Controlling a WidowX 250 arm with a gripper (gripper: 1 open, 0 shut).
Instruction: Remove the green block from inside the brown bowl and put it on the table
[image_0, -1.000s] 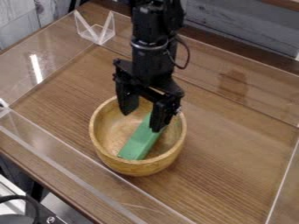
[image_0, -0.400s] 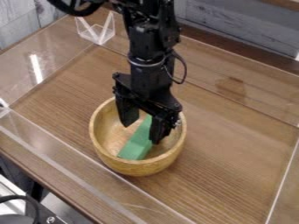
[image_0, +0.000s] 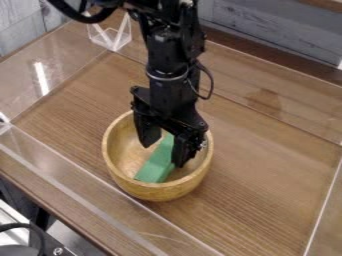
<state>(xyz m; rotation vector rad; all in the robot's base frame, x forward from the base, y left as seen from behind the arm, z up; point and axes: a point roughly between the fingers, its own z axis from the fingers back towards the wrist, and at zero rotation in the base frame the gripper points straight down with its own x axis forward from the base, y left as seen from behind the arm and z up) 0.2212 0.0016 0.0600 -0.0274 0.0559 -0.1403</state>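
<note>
My pincer (image_0: 166, 143) hangs point-down inside the brown bowl (image_0: 123, 159), jaws spread wide — one finger either side of the green block (image_0: 160, 165). The block lies tilted against the bowl's inner wall; whether my fingertips touch it, I can't quite tell. The bowl sits on the table (image_0: 267, 130).

Looks like a robotics lab test cell: wide brown wood-grain tabletop (image_0: 267, 120) fenced by clear acrylic walls (image_0: 54, 185), black robot arm (image_0: 167, 45) mounted over it, grey plank wall (image_0: 267, 20) behind.
</note>
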